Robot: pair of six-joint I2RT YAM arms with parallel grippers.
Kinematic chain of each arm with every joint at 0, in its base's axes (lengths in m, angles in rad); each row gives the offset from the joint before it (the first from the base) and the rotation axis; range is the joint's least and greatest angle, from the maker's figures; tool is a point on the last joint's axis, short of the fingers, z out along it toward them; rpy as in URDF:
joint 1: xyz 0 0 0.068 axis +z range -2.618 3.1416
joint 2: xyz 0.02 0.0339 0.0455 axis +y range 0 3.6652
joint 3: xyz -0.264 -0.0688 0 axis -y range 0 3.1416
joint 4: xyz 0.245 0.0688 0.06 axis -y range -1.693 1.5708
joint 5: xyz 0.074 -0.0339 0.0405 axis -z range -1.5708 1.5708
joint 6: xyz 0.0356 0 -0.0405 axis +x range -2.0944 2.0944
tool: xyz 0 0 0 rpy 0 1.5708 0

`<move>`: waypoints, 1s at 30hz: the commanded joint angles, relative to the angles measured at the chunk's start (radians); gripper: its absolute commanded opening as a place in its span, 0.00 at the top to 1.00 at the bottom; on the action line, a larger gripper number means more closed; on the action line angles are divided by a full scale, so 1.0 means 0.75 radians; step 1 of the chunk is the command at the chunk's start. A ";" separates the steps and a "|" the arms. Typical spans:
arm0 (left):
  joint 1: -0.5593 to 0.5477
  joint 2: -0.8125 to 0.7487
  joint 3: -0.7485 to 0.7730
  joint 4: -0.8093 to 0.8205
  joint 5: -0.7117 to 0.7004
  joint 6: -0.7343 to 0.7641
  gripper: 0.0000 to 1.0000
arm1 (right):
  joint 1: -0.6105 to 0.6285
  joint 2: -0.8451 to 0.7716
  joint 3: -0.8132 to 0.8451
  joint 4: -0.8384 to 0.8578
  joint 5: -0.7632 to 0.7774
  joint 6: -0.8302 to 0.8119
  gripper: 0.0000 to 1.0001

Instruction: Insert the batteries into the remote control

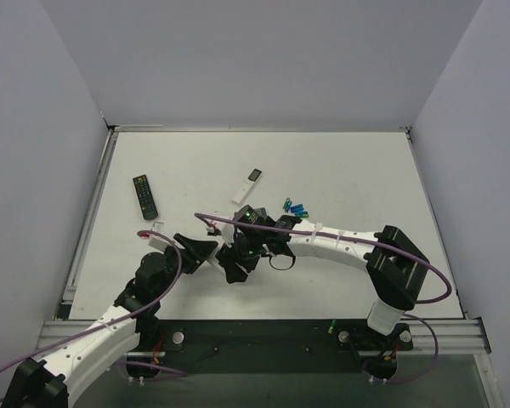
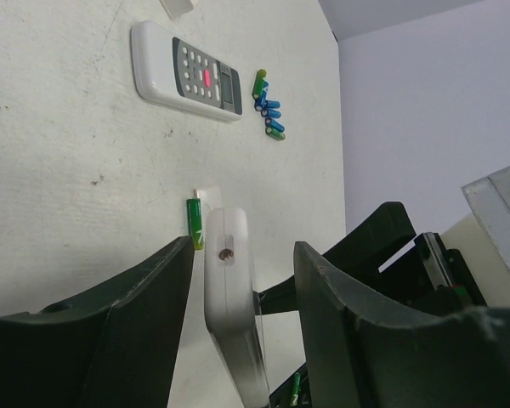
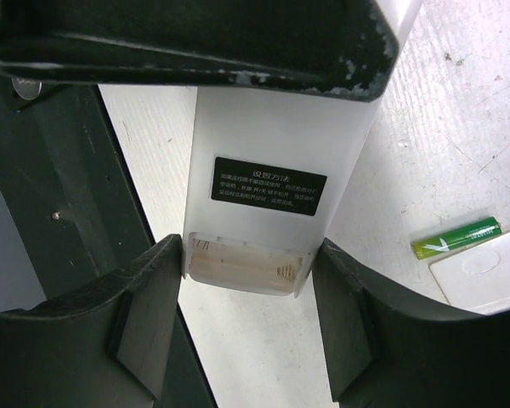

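The remote control (image 3: 272, 144) is a white slab seen from its back, with a black label and its battery bay (image 3: 242, 270) uncovered and empty. My right gripper (image 3: 246, 255) is shut on it, one finger against each side at the bay. In the left wrist view the remote control (image 2: 225, 272) stands edge-on between the fingers of my left gripper (image 2: 246, 251), which is open, with a clear gap on the right side. One green battery (image 3: 456, 237) lies on the table beside the white bay cover (image 3: 484, 272). Several green and blue batteries (image 1: 295, 207) lie further back. Both grippers (image 1: 206, 249) (image 1: 238, 259) meet mid-table.
A white remote with a grey screen (image 1: 247, 185) lies behind the grippers. A long black remote (image 1: 145, 195) lies at the left. The table's dark front rail (image 1: 263, 336) runs along the near edge, and grey walls close in the sides and back.
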 commanded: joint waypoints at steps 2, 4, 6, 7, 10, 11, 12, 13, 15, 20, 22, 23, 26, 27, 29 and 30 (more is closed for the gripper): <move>0.007 0.058 0.009 0.108 0.043 -0.007 0.41 | 0.015 -0.072 -0.017 0.034 -0.039 -0.047 0.87; 0.007 0.064 0.005 0.112 0.043 -0.007 0.51 | 0.013 -0.068 -0.021 0.032 -0.031 -0.041 0.85; 0.009 0.052 -0.003 0.110 0.039 -0.013 0.72 | 0.015 -0.072 -0.023 0.032 -0.015 -0.033 0.82; 0.009 0.046 -0.013 0.110 0.023 -0.017 0.79 | 0.015 -0.076 -0.025 0.032 -0.008 -0.028 0.78; 0.009 0.005 -0.030 0.081 -0.016 -0.013 0.99 | 0.015 -0.094 -0.023 0.025 0.016 -0.014 0.65; 0.009 -0.007 -0.034 0.067 -0.024 -0.005 1.00 | 0.015 -0.096 -0.021 0.017 0.024 -0.008 0.61; 0.009 -0.032 -0.038 0.057 -0.040 0.004 1.00 | 0.013 -0.110 -0.017 0.015 0.028 -0.002 0.57; 0.009 -0.042 -0.046 0.045 -0.046 0.016 1.00 | 0.013 -0.117 -0.015 0.009 0.041 0.002 0.51; 0.009 -0.085 -0.056 0.024 -0.065 0.028 1.00 | 0.010 -0.145 -0.013 0.007 0.059 0.037 0.47; 0.009 -0.189 -0.136 0.024 -0.098 0.079 1.00 | -0.036 -0.219 -0.017 0.007 0.108 0.133 0.39; 0.009 -0.216 -0.152 0.018 -0.108 0.100 1.00 | -0.077 -0.258 -0.027 0.009 0.112 0.186 0.38; 0.009 -0.244 -0.171 0.014 -0.108 0.110 1.00 | -0.088 -0.272 -0.031 0.011 0.112 0.201 0.37; 0.009 -0.296 -0.179 -0.019 -0.112 0.151 1.00 | -0.145 -0.303 -0.037 0.003 0.125 0.274 0.36; 0.009 -0.306 -0.177 -0.033 -0.120 0.173 1.00 | -0.157 -0.303 -0.035 -0.005 0.129 0.286 0.36; 0.009 -0.333 -0.171 -0.086 -0.132 0.204 1.00 | -0.186 -0.301 -0.043 -0.028 0.155 0.301 0.37; 0.009 -0.337 -0.155 -0.115 -0.147 0.214 1.00 | -0.190 -0.299 -0.043 -0.042 0.196 0.301 0.39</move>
